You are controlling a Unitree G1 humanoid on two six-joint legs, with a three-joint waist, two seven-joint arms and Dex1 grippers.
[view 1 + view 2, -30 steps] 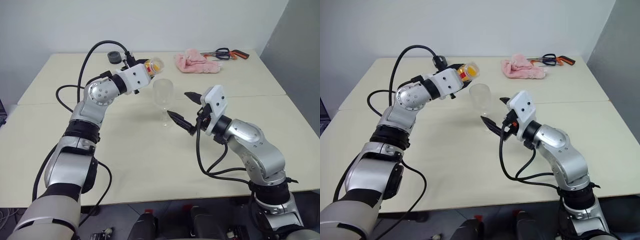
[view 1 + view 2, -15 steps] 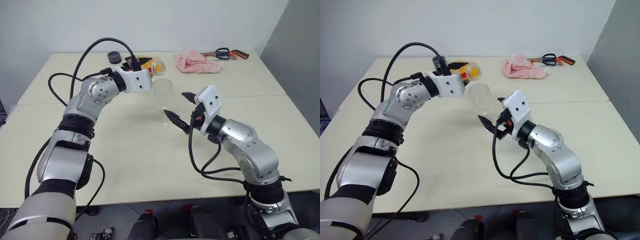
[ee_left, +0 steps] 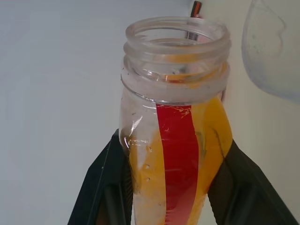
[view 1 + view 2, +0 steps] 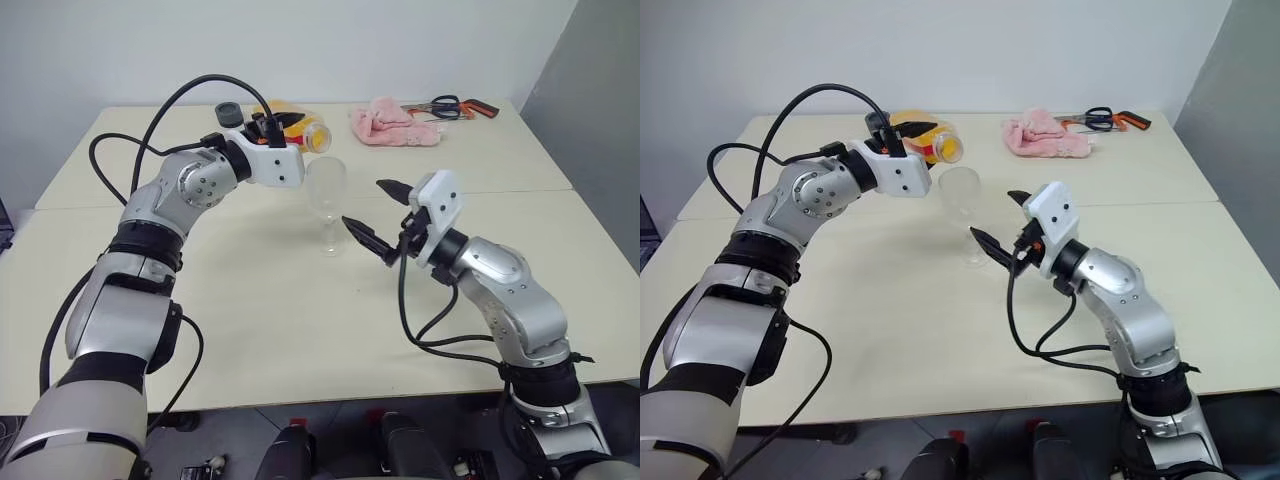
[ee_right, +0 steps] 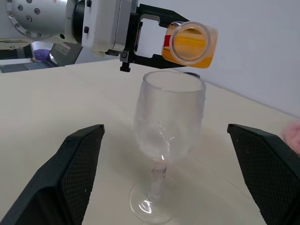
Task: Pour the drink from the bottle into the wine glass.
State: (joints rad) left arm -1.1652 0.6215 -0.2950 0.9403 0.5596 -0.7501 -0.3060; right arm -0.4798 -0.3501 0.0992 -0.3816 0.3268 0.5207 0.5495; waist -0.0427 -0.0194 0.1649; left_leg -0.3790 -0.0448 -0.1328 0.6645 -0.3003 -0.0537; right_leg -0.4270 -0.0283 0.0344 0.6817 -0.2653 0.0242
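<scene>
Left end effector (image 4: 292,128) grips the tipped bottle (image 4: 300,130) above the wine glass (image 4: 326,203); right end effector (image 4: 377,213) gapes wide

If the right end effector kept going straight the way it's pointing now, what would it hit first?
Most likely the wine glass. The right end effector is open, and the glass stands upright and centred between its fingers in the right wrist view. The stem or bowl would probably enter the gap first, though depth is hard to judge.

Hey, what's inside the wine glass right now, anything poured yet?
The wine glass looks empty; no orange liquid shows in its bowl. The drink is inside the tilted, uncapped bottle held above the rim by the left gripper.
</scene>
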